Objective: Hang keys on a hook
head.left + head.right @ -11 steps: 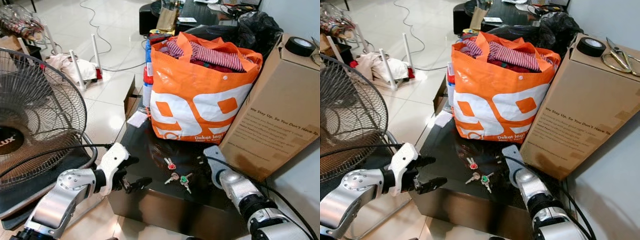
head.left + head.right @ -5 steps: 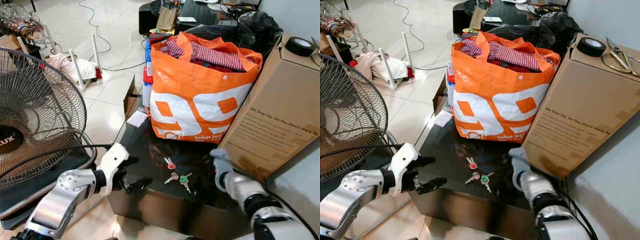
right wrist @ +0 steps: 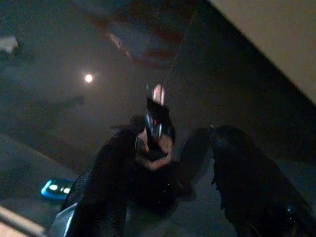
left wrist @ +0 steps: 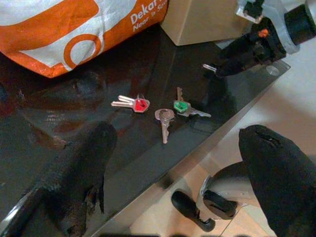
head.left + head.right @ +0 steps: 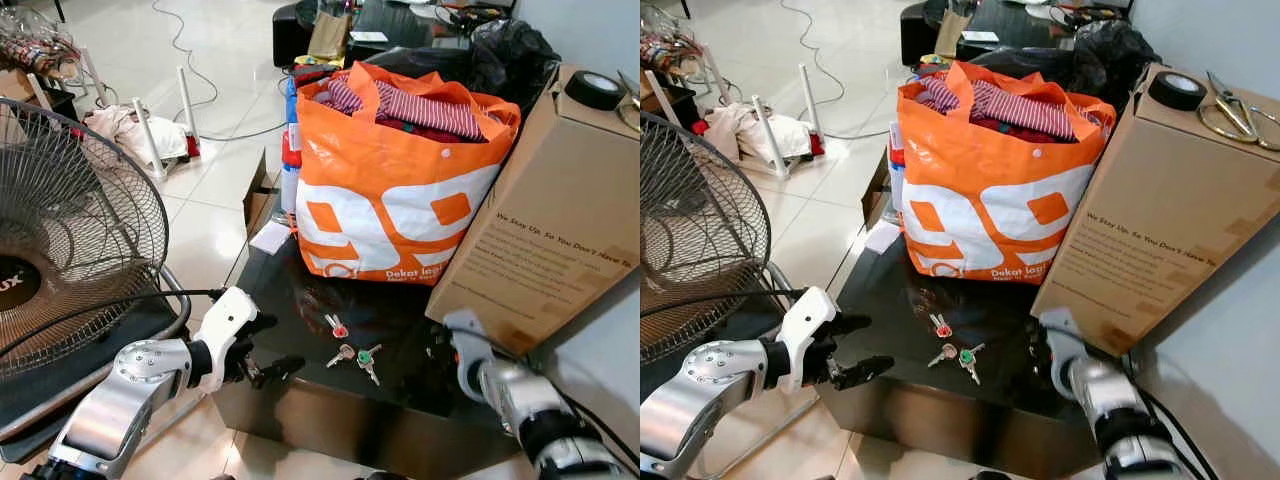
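Note:
Three keys lie on the black glass table (image 5: 300,300): one with a red cap (image 5: 337,326), a plain one (image 5: 345,353) and one with a green cap (image 5: 367,358). My left gripper (image 5: 274,346) hovers open at the table's front left edge, a short way left of the keys, with nothing in it. My right gripper (image 4: 220,65) is over the table's right side, close to the cardboard box, right of the loose keys. It is open around another small key (image 3: 157,121), whose silver tip (image 4: 208,66) sticks out past the fingers.
An orange bag (image 5: 400,190) stuffed with clothes stands at the back of the table. A tall cardboard box (image 5: 560,220) with a tape roll (image 5: 600,90) and scissors (image 5: 1235,105) on top borders the right side. A large fan (image 5: 60,230) stands at the left.
My right arm has drawn back to the right, away from the loose keys and toward the box. The left arm holds still. The view has shifted slightly.

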Available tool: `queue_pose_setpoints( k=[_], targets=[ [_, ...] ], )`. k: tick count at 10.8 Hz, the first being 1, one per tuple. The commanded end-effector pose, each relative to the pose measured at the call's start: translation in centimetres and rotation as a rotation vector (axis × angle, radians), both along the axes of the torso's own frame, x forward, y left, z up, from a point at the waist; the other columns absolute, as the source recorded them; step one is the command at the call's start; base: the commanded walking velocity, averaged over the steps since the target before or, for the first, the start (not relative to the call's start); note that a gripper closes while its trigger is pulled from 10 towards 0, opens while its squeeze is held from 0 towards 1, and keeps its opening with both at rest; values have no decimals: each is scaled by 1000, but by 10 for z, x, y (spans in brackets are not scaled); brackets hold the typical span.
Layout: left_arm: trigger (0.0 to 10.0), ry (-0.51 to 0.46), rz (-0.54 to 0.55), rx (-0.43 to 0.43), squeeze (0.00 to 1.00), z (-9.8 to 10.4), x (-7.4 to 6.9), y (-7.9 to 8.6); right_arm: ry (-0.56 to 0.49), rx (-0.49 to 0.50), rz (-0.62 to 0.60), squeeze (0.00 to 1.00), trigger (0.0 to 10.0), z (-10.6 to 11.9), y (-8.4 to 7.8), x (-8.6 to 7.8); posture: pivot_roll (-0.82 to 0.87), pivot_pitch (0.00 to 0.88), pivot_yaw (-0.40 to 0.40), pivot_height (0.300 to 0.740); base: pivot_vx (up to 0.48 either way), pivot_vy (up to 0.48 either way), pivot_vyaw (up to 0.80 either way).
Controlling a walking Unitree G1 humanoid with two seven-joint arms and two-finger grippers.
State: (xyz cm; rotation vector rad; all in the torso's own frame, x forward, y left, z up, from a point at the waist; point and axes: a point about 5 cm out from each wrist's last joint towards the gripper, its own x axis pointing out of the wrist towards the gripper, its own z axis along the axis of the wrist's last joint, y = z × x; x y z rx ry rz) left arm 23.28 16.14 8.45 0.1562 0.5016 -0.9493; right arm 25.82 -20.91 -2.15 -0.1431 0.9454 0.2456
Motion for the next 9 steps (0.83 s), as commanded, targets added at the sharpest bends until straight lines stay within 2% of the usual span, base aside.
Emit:
queue_pose_setpoints(
  k=[1, 3, 6, 8, 9],
  targets=[
    [10000, -2, -8, 0, 592, 1, 0, -1, -6, -4, 9, 0, 10000, 5, -3, 3, -112, 42, -71, 740, 0, 0, 0],
    [10000, 0, -9, 3, 588, 2, 0, 1, 11, 50, 16, 0, 10000, -7, 13, 0, -112, 45, -68, 740, 0, 0, 0],
    [10000, 0, -11, 5, 588, 2, 0, 0, 36, 3, -29, 0, 10000, -27, 51, -11, -107, 46, -66, 740, 0, 0, 0],
    [10000, 0, -10, 9, 588, 3, 0, 1, 39, 7, -31, 0, 10000, -30, 67, -13, -106, 46, -65, 740, 0, 0, 0],
    [10000, 0, -11, 9, 588, 3, 0, 1, 13, 47, -26, 0, 10000, -28, 74, -10, -106, 46, -65, 740, 0, 0, 0]
  ],
)
